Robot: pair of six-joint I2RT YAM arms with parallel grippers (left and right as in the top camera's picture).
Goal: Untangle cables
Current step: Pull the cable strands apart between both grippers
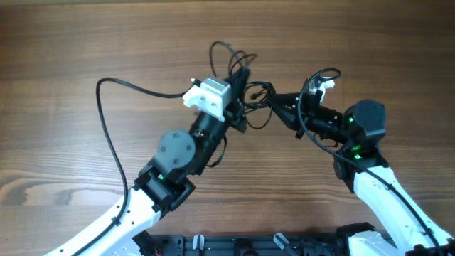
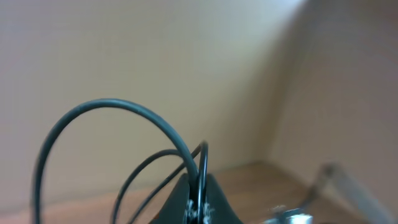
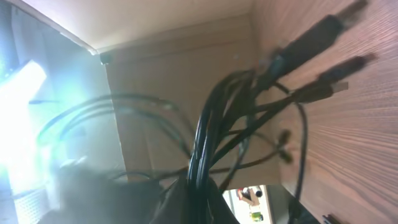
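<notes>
your left pincer (image 1: 239, 77) and right pincer (image 1: 276, 101) each pinch shut on the cables (image 1: 254, 91), a seemingly light, floppy, slick tangle bunched between them, so you'd best take single strands close by the plugs (image 3: 323, 31).

Your left arm (image 1: 174, 153) reaches up from the lower left edge, elbow bent, its white wrist unit (image 1: 208, 96) angled toward centre. Your left gripper (image 1: 239, 77) is pinched closed on the cables (image 1: 254, 91). Your right arm (image 1: 366, 124) folds in from the lower right (forearm pointing left). Your right gripper (image 1: 276, 99) is clamped on the same tangle, near the left one.
</notes>
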